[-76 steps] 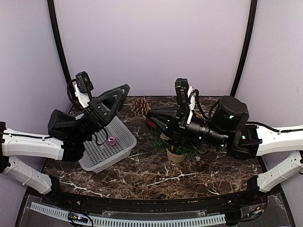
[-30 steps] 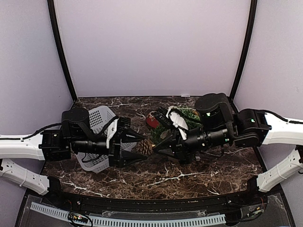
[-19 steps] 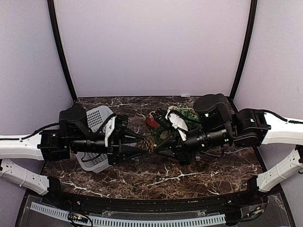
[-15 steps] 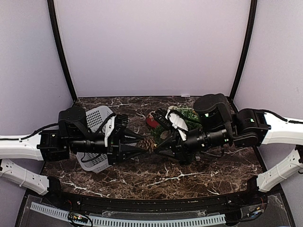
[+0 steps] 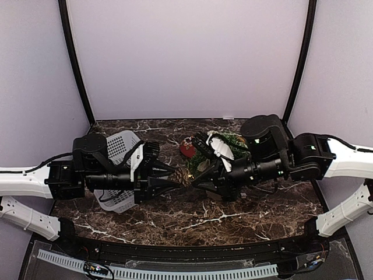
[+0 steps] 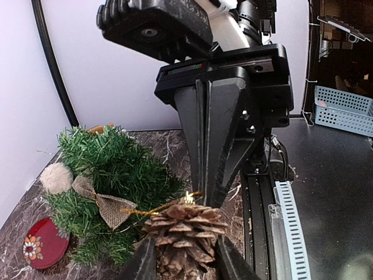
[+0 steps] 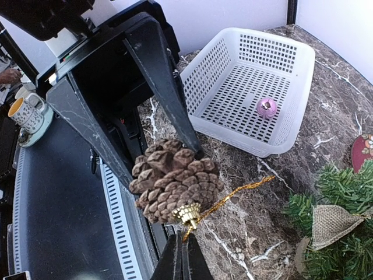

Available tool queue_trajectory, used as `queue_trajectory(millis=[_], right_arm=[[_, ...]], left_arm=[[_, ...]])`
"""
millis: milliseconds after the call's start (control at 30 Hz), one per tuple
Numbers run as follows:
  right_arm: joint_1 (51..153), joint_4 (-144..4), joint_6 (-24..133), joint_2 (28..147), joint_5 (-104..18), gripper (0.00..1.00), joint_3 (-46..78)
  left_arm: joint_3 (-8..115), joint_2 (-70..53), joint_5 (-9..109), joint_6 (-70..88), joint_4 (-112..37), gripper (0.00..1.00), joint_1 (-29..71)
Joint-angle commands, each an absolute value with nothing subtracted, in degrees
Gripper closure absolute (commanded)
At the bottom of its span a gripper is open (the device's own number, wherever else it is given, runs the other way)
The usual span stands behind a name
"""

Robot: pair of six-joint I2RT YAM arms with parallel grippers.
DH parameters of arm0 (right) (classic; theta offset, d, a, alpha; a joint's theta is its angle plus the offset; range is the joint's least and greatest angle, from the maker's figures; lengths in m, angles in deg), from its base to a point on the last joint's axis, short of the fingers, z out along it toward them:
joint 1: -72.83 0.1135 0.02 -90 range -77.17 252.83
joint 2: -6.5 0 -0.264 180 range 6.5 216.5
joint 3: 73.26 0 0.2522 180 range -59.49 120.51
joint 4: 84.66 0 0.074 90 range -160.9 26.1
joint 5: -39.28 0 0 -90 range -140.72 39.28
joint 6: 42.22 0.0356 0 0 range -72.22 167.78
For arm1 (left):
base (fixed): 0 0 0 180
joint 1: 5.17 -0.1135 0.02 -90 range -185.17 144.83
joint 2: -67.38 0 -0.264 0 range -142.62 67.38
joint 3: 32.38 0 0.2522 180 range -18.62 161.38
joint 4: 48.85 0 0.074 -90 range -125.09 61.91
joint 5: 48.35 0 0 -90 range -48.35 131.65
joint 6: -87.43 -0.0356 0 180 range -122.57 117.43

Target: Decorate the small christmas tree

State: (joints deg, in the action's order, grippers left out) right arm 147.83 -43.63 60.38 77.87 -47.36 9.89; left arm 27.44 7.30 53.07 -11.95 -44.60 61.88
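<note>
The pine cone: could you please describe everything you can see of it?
The pine cone is brown, with open woody scales, a small gold cap and a thin gold cord looped from it. The left gripper clamps it by its sides above the marble table, cap toward the right gripper, which pinches the cord. It sits beside the small christmas tree, apparently not touching it.

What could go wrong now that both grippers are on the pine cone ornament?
1. The left gripper clamps the pine cone while the right gripper pinches its gold string. Moving the arms apart could snap the thin string or tear it from the cap.
2. The small christmas tree stands close to the right arm. Swinging toward it might knock the tree over or dislodge its burlap bow.
</note>
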Motion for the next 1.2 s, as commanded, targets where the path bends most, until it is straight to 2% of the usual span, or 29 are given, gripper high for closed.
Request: queue_trajectory(millis=[0, 467, 833, 900, 1033, 1167], right_arm=[[148.32, -42.01, 61.05, 75.30, -47.48, 1.00, 9.88], [148.30, -43.04, 60.99, 73.07, -48.81, 1.00, 7.74], [148.26, -43.83, 61.27, 71.95, -47.42, 1.00, 6.92], [148.30, -43.39, 61.39, 71.77, -48.16, 1.00, 7.31], [148.31, -41.97, 61.62, 71.95, -49.01, 1.00, 8.38], [147.82, -39.31, 62.77, 72.11, -51.20, 1.00, 8.74]], left_arm=[[27.22, 9.14, 48.82, -11.99, -43.68, 0.64, 61.41], [25.15, 10.15, 49.03, -10.30, -46.75, 0.66, 61.37], [24.86, 9.59, 44.86, -8.48, -48.44, 0.67, 61.37], [24.62, 9.32, 46.71, -9.08, -48.63, 0.66, 61.37], [26.01, 6.51, 58.44, -9.59, -48.41, 0.66, 61.41], [28.24, 1.97, 59.77, -7.77, -48.48, 0.68, 61.40]])
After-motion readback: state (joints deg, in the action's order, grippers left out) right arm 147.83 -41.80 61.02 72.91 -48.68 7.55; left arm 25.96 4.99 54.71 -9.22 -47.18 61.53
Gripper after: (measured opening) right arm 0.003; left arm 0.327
